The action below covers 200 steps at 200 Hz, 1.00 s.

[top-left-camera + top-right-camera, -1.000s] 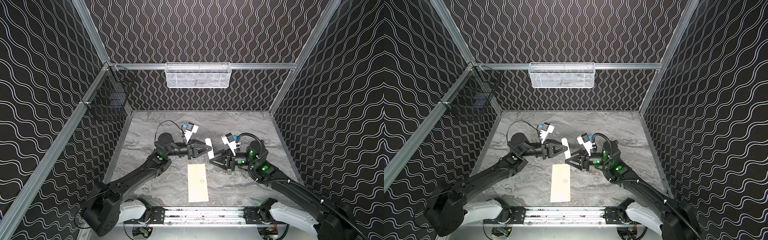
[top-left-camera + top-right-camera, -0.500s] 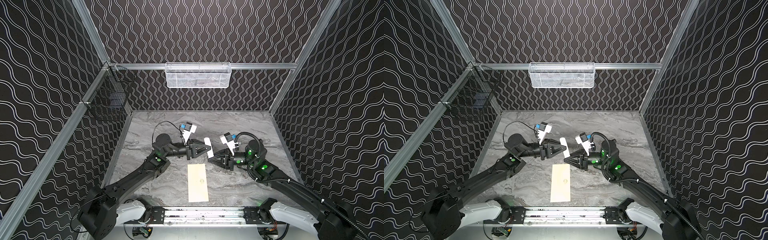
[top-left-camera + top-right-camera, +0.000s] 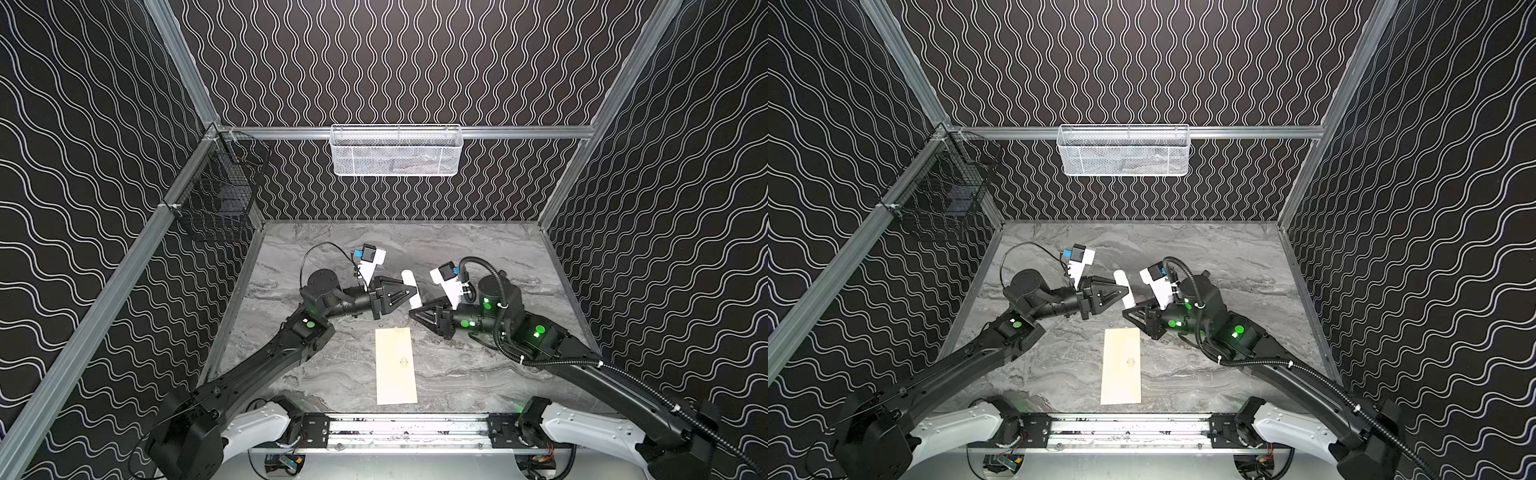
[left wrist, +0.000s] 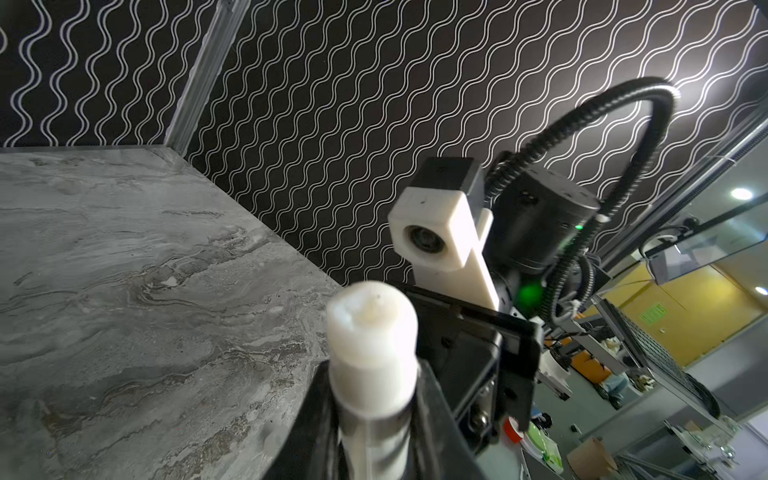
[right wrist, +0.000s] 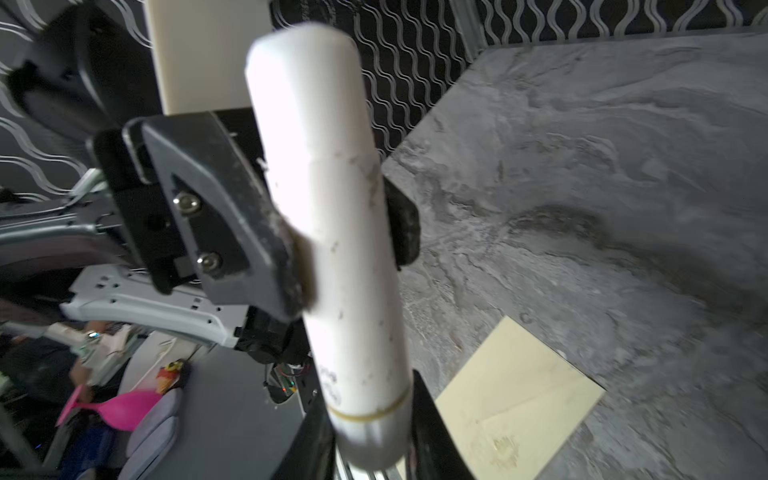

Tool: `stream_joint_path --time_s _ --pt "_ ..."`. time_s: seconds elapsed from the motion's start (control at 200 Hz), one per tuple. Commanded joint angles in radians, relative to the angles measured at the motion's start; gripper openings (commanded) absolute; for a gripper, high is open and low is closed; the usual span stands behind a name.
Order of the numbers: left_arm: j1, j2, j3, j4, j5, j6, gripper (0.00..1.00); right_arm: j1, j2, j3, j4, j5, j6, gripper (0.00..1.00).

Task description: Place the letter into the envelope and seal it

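Bearing envelope [image 3: 395, 365]: marbled tabletop [image 3: 478, 245], wave-patterned walls [image 3: 395, 62]

Both top views sharp and even; white stick [image 5: 328, 208] glares, blurred.

Left fingers [image 3: 395, 296] and right fingers [image 3: 424, 313] — both clamped, nearly touching.

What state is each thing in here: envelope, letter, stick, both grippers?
envelope: flat on the table, flap folded down, nothing touching it; sealed or not, cannot tell.
letter: not in view.
white stick: raised off the table, held by both grippers.
left gripper: shut on the white stick's middle.
right gripper: shut on one end of the white stick.
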Motion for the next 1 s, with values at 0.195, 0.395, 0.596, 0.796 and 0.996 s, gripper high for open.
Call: stream_joint_path --time_s 0.195,0.395,0.596,0.796,0.996 --pt "0.0 0.008 -0.034 -0.065 -0.101 0.057 0.0 0.259 0.116 0.22 -0.267 0.743 0.099 0.21" --pt "0.001 0.0 -0.059 -0.03 -0.107 0.036 0.0 0.326 0.158 0.256 -0.272 0.788 0.123 0.32" --pt "0.008 0.01 -0.053 0.005 -0.047 0.014 0.0 0.314 0.004 0.106 -0.083 0.598 -0.014 0.55" --pt "0.011 0.024 -0.06 0.174 0.074 -0.102 0.0 0.025 -0.184 -0.086 0.108 0.002 -0.09 0.64" --pt "0.01 0.072 -0.067 0.419 0.149 -0.263 0.0 -0.263 -0.229 -0.265 0.455 -0.506 0.075 0.67"
